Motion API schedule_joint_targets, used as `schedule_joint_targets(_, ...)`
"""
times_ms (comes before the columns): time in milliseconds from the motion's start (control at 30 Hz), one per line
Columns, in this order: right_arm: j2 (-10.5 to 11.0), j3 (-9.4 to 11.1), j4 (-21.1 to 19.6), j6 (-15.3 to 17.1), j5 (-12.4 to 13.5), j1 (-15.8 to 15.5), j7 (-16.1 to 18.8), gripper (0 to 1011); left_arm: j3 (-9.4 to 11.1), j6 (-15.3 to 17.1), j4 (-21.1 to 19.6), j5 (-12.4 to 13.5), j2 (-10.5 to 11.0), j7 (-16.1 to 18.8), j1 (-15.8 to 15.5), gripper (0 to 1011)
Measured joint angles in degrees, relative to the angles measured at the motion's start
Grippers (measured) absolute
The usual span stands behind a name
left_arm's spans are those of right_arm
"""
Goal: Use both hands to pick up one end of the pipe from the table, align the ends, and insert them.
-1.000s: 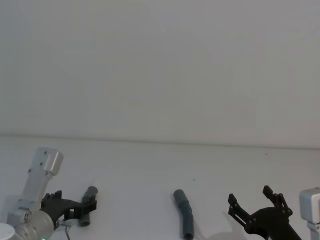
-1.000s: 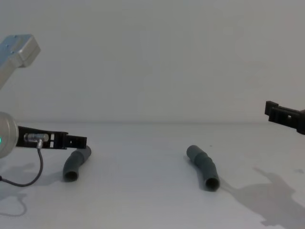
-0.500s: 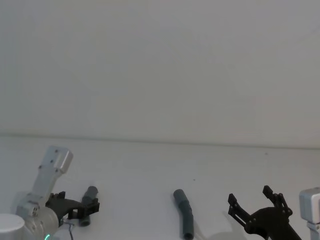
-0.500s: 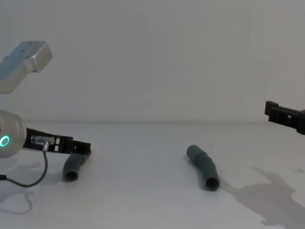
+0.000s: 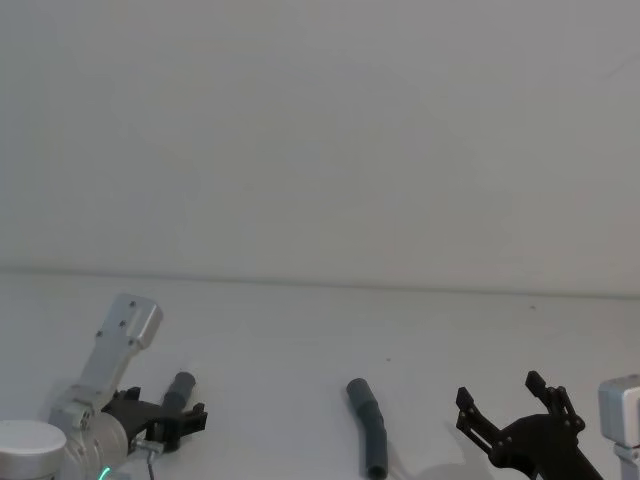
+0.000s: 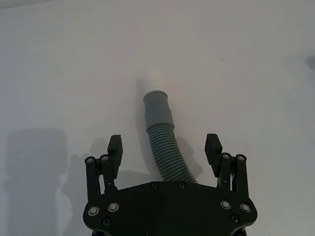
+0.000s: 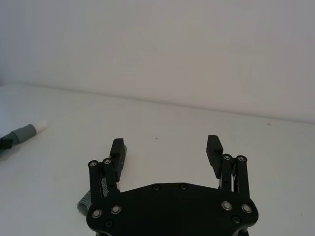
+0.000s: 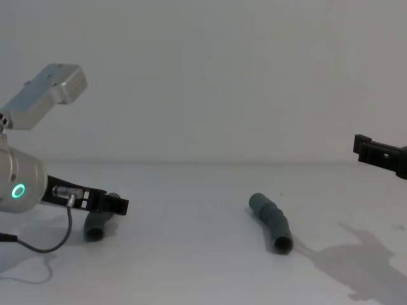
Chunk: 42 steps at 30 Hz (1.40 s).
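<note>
Toward the table's [image 5: 300, 330] left side, the left gripper [image 6: 164, 146] straddles the left pipe piece [image 6: 160, 132] with its fingers spread, not touching it. The left wrist view shows the white tip [image 6: 152, 81], while the gripper covers the piece's middle in the side-on chest view. The right gripper [image 7: 166, 146], spread and empty, hovers near the right side, and the second pipe piece [image 8: 272, 222] lies between them.
</note>
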Motion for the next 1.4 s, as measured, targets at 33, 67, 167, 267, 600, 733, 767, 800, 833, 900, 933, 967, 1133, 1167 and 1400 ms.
schedule_joint_targets(33,0.0,0.0,0.0,0.0,0.0,0.0,0.0,1005,0.02,0.0,0.09,0.05,-0.03,-0.05,-0.03,1002)
schedule_joint_targets(67,0.0,0.0,0.0,0.0,0.0,0.0,0.0,1005,0.08,0.0,0.31,0.13,-0.15,-0.12,-0.11,1001)
schedule_joint_targets(167,0.0,0.0,0.0,0.0,0.0,0.0,0.0,1005,0.17,-0.01,0.74,0.27,-0.38,-0.25,-0.22,1002)
schedule_joint_targets(267,0.0,0.0,0.0,0.0,0.0,0.0,0.0,1005,0.21,-0.12,1.14,0.41,-0.6,-0.38,-0.33,1002)
schedule_joint_targets(600,0.0,0.0,0.0,0.0,0.0,0.0,0.0,1005,0.31,-1.0,2.46,0.92,-1.31,-0.77,-0.7,1002)
schedule_joint_targets(733,0.0,0.0,0.0,0.0,0.0,0.0,0.0,1005,0.34,-1.37,2.95,1.13,-1.57,-0.86,-0.84,1002)
schedule_joint_targets(767,0.0,0.0,0.0,0.0,0.0,0.0,0.0,1005,0.34,-1.45,3.03,1.17,-1.62,-0.87,-0.87,1002)
schedule_joint_targets(800,0.0,0.0,0.0,0.0,0.0,0.0,0.0,1005,0.34,-1.54,3.13,1.22,-1.69,-0.9,-0.9,1002)
schedule_joint_targets(833,0.0,0.0,0.0,0.0,0.0,0.0,-0.01,1005,0.34,-1.65,3.31,1.3,-1.79,-0.95,-0.93,1002)
schedule_joint_targets(900,0.0,0.0,0.0,0.0,0.0,0.0,0.0,1005,0.34,-1.85,3.51,1.39,-1.94,-1.01,-0.98,1002)
schedule_joint_targets(933,0.0,0.0,0.0,0.0,0.0,0.0,0.0,1005,0.34,-1.91,3.58,1.41,-1.97,-1.02,-1.0,1002)
schedule_joint_targets(967,0.0,0.0,0.0,0.0,0.0,0.0,0.0,1005,0.34,-2.0,3.69,1.45,-2.06,-1.04,-1.04,1002)
schedule_joint_targets(1133,0.0,0.0,0.0,0.0,0.0,0.0,0.0,1005,0.32,-2.23,3.93,1.54,-2.22,-1.09,-1.1,1002)
schedule_joint_targets(1167,0.0,0.0,0.0,0.0,0.0,0.0,0.0,1005,0.32,-2.25,3.98,1.56,-2.24,-1.11,-1.11,1002)
schedule_joint_targets(1400,0.0,0.0,0.0,0.0,0.0,0.0,0.0,1005,0.17,-2.3,4.03,1.71,-2.38,-1.17,-1.08,1001)
